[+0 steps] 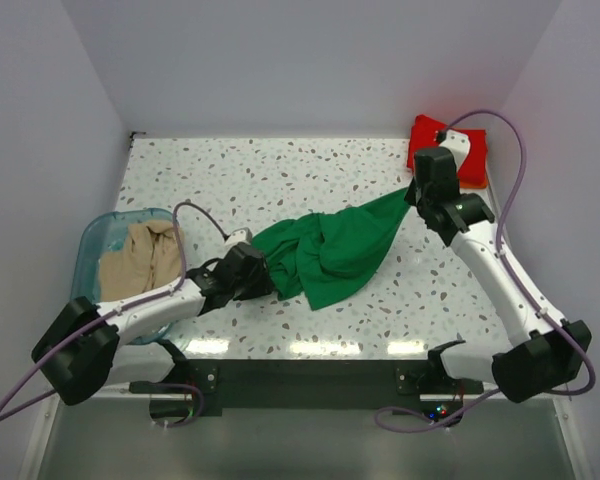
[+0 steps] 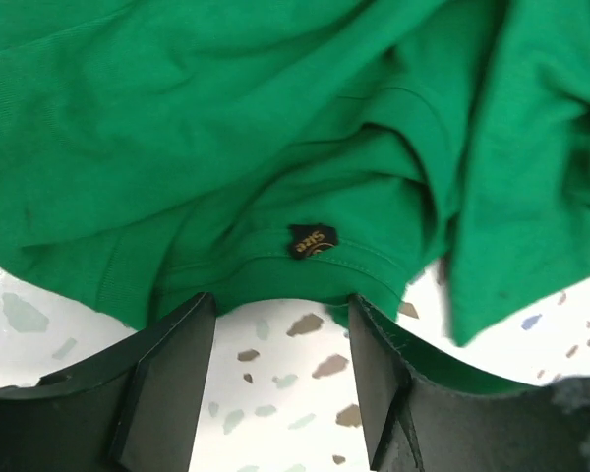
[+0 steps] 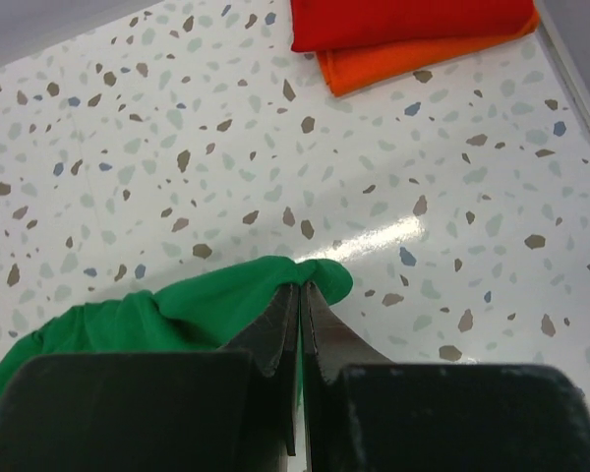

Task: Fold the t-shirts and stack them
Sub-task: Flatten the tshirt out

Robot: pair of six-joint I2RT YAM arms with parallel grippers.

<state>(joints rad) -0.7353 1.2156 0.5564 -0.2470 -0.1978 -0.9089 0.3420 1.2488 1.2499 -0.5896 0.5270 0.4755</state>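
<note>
**Top, left-wrist and right-wrist views.** The left arm runs low over the table [image 1: 280, 180] from its base at the near-left corner. Its forearm slants rightward toward the centre. The left gripper [image 1: 268, 276] [image 2: 280, 303] meets the near-left edge of the green t-shirt [image 1: 330, 250] [image 2: 226, 128] [image 3: 177, 310]. Its 2 fingers [image 2: 177, 344] stand spread, with bare speckled tabletop visible between them. The shirt's collar hem and a small dark size label [image 2: 313, 241] lie just at the fingertips, and nothing is clamped.

The right arm rises from the near-right corner along the right side of the table. It bends at the elbow and turns its wrist inward near the far-right corner. The right gripper [image 1: 410, 193] [image 3: 300, 287] has its 2 fingers pressed together on a bunched corner of the green t-shirt. The cloth stretches from that pinch diagonally toward the left gripper and lies crumpled across the middle of the table.

The red t-shirt [image 1: 425, 130] [image 3: 403, 20] lies folded in the far-right corner, stacked on the folded orange t-shirt [image 3: 423, 59]. The beige t-shirt [image 1: 145, 260] sits loosely in the teal bin [image 1: 90, 250] at the left edge, beside the left arm.
</note>
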